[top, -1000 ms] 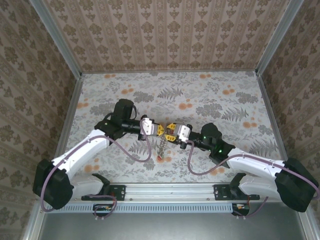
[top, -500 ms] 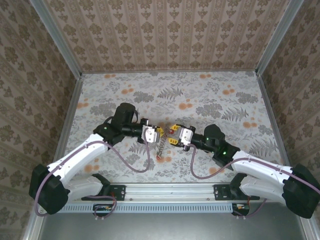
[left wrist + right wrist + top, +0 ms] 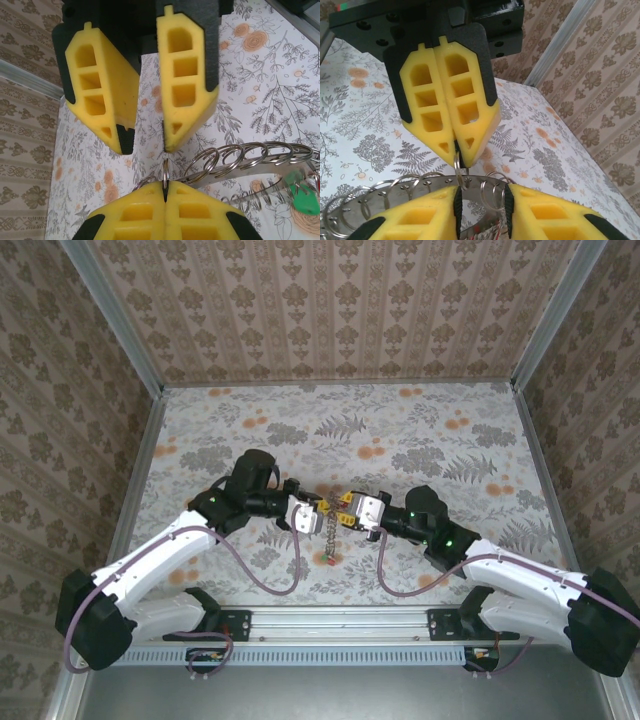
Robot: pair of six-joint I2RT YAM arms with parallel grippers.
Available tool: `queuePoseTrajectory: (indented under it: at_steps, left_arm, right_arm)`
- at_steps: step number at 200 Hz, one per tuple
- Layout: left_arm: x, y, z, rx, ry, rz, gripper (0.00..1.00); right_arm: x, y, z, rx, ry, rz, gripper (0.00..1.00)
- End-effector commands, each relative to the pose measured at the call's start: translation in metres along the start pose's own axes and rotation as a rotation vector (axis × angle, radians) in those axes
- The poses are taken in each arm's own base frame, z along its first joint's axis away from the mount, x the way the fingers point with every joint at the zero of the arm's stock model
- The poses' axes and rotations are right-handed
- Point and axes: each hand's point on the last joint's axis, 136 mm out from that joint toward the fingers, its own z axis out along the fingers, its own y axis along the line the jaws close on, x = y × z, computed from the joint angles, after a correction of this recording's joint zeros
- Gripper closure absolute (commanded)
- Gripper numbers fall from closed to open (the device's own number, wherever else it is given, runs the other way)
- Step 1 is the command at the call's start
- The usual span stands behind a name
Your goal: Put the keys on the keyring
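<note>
Seemingly light and slippery, the keyring [image 3: 235, 167] hung by one loop in the clamped left gripper, right gripper gaping opposite.

Both arms are folded inward and meet nose to nose mid-table. The left arm [image 3: 160, 550] runs up from its base and bends at the elbow, with the wrist pointing right. The right arm [image 3: 510, 565] mirrors it, wrist pointing left. Right gripper: yellow fingers [image 3: 100, 90] parted with a clear gap between the tips, gripping nothing. Left gripper: fingers pressed flat together, tips pinching one small ring of the keyring [image 3: 250, 167]. The fingertips of the two grippers almost touch, with the left tips lined up on the right gripper's gap.
</note>
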Motion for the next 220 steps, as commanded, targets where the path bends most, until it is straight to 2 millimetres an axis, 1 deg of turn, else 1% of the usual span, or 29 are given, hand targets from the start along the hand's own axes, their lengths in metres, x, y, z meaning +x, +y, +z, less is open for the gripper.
queuePoseTrajectory:
  at_steps: [1,12,24,30,44,51,66,81,88,125,149,170,194,220]
  left_arm:
    - [-0.015,0.008,-0.004,-0.040,-0.050,0.043,1.00]
    - [-0.016,0.008,-0.005,-0.043,-0.056,0.041,1.00]
    - [-0.017,0.007,-0.005,-0.042,-0.061,0.039,1.00]
    - [-0.016,0.006,-0.004,-0.040,-0.060,0.038,1.00]
    - [-0.017,0.006,-0.004,-0.042,-0.061,0.038,1.00]
    - [-0.017,0.005,-0.004,-0.039,-0.062,0.037,1.00]
    - [-0.018,0.006,-0.005,-0.044,-0.067,0.027,1.00]
    - [-0.020,0.009,-0.005,-0.057,-0.078,0.012,1.00]
    - [-0.022,0.011,-0.005,-0.063,-0.089,0.005,1.00]
    - [-0.029,0.013,-0.005,-0.088,-0.139,-0.031,1.00]
    - [-0.029,0.014,-0.006,-0.094,-0.141,-0.038,1.00]
    - [-0.028,0.014,-0.006,-0.097,-0.132,-0.040,1.00]
    - [-0.026,0.016,-0.007,-0.102,-0.122,-0.052,1.00]
    - [-0.024,0.016,-0.007,-0.103,-0.119,-0.065,1.00]
  right_arm:
    - [-0.009,-0.002,0.002,-0.022,-0.014,-0.015,0.68]
    - [-0.009,-0.003,0.003,-0.020,-0.011,-0.013,0.69]
    - [-0.010,-0.004,0.003,-0.014,-0.013,-0.012,0.73]
    - [-0.011,-0.005,0.004,-0.011,-0.013,-0.010,0.76]
    - [-0.012,-0.007,0.004,-0.010,-0.012,-0.009,0.88]
    - [-0.013,-0.007,0.005,-0.010,-0.013,-0.010,0.89]
    - [-0.014,-0.008,0.004,-0.006,-0.017,-0.012,0.88]
    - [-0.012,-0.007,0.005,-0.010,-0.014,-0.012,0.78]
    - [-0.012,-0.006,0.005,-0.010,-0.015,-0.010,0.77]
    - [-0.011,-0.007,0.006,-0.009,-0.014,-0.011,0.75]
    - [-0.012,-0.005,0.005,-0.014,-0.020,-0.018,0.71]
    - [-0.009,-0.005,0.003,-0.010,-0.004,-0.027,0.71]
    - [-0.011,-0.003,0.000,-0.015,-0.014,-0.030,0.77]
    - [-0.011,0.004,-0.003,-0.042,-0.027,-0.032,0.78]
